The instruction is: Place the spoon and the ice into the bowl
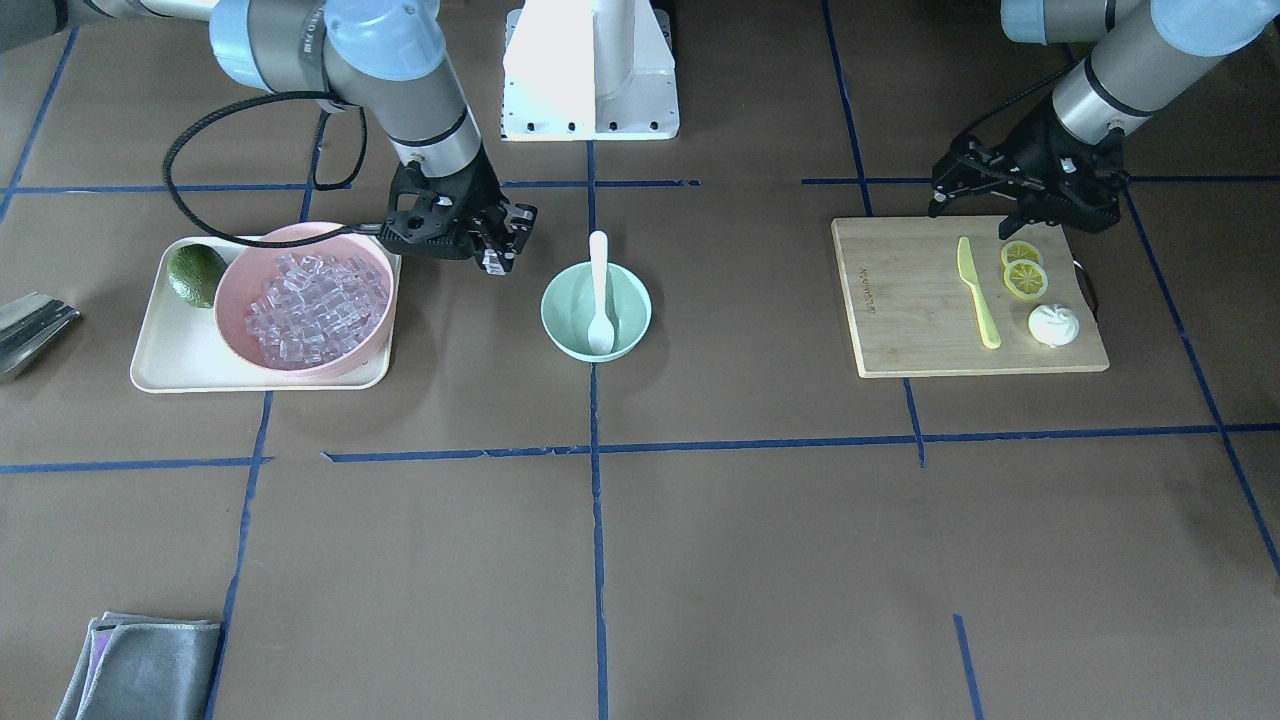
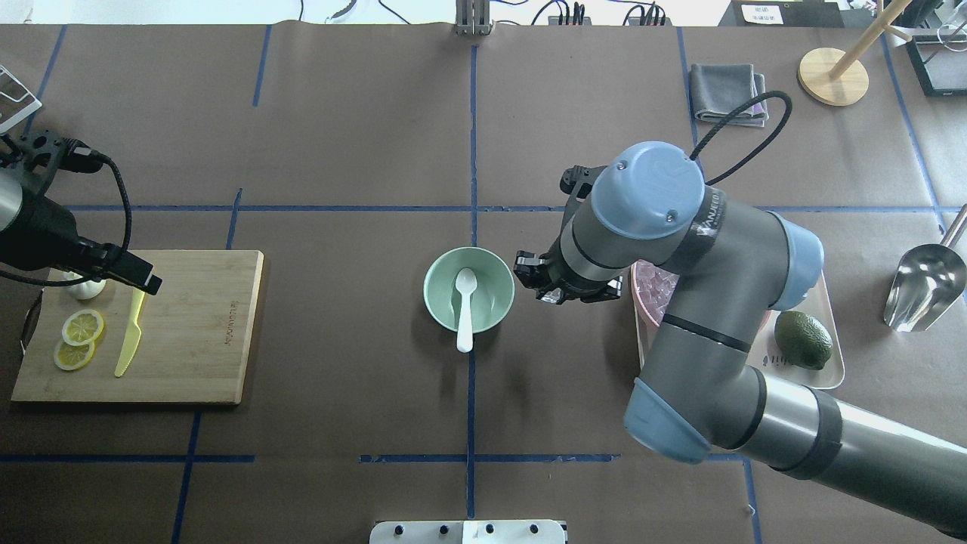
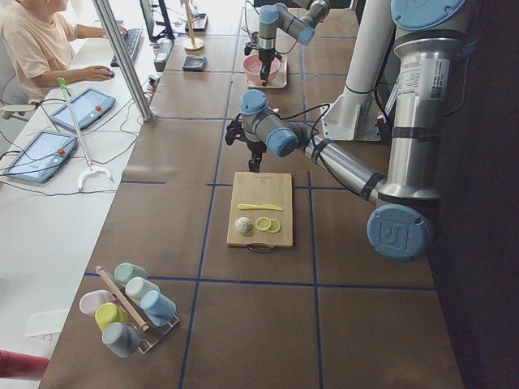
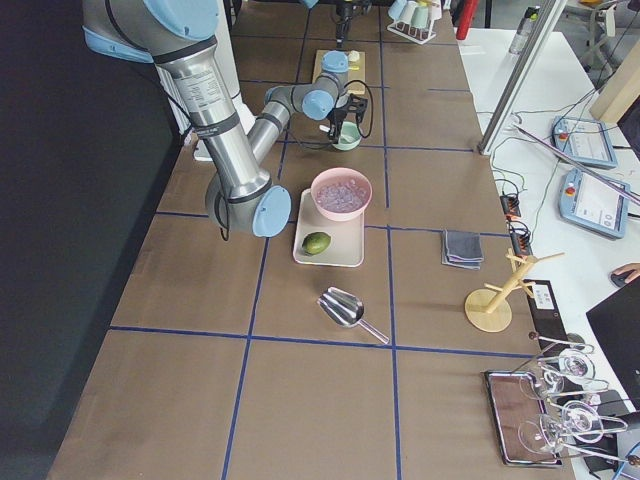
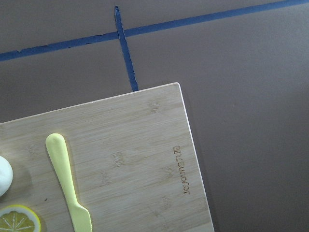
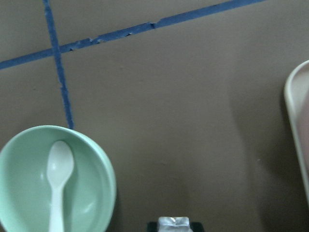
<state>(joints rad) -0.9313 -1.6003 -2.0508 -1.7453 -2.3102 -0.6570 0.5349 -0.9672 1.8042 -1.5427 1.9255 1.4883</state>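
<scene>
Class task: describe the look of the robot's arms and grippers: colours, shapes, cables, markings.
The left arm and right arm are grey tubes with pale blue joint caps. The right one bears lettering near its wrist, and black cable loops off it. The left gripper and right gripper are black and angular.

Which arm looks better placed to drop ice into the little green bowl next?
The right arm. The right end effector hangs beside the green bowl, between it and the pink bowl, with an ice cube pinched in it. The left end effector is far off by the cutting board.
</scene>
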